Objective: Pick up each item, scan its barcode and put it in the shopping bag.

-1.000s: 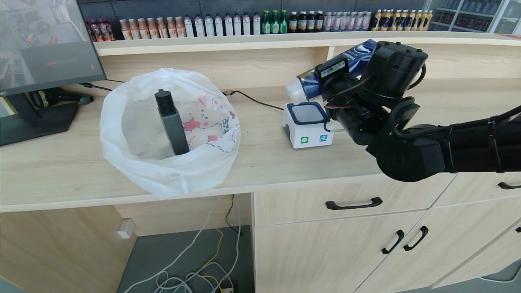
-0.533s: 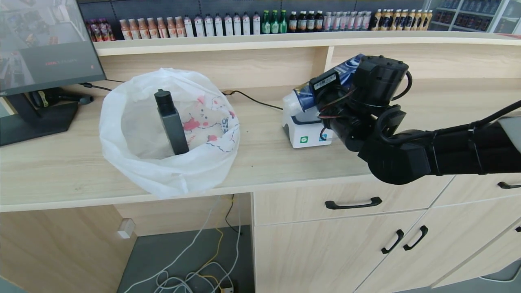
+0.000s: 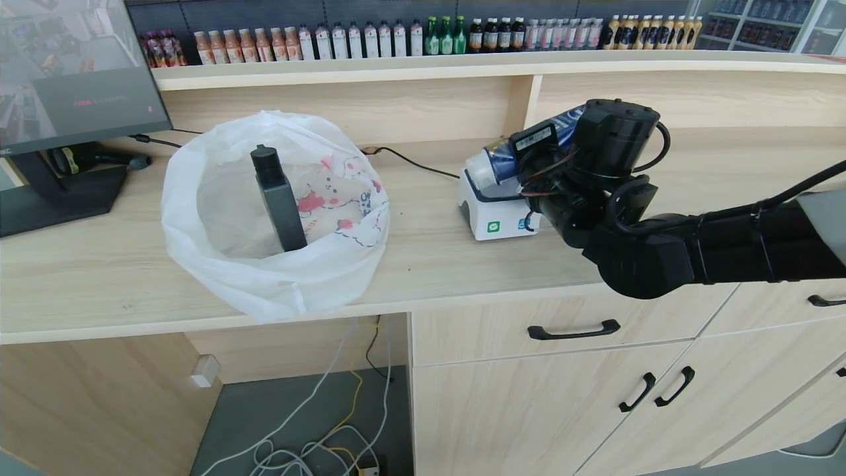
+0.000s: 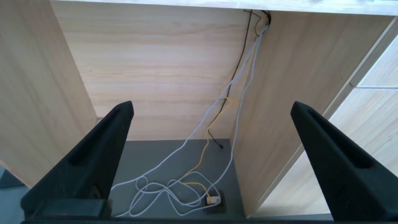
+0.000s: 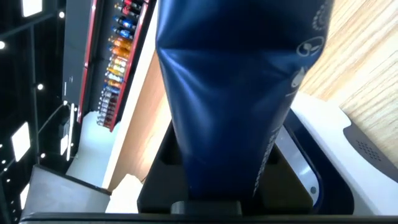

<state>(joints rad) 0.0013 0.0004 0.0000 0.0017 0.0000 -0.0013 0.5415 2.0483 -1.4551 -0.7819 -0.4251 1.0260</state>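
- While scanning, holds the blue tube (image 3: 500,160) in the right gripper (image 3: 531,157), jaws closed on its body, white cap end dipping over the white scanner (image 3: 492,217) on the counter (image 3: 429,264); cannot tell whether touching.
- Shows the left gripper (image 4: 211,109) hanging below the counter, fingers spread wide, nothing between them.
- Best done by turning the tube's barcode side square to the scanner window and pausing close above it, without pressing down on the box.
- Worth avoiding a harder squeeze, judging the tube soft enough to buckle.
- Calls afterwards for a steady carry to the shopping bag (image 3: 198,264), well apart to the left, lowering beside the dark bottle (image 3: 279,198) standing inside before letting go.
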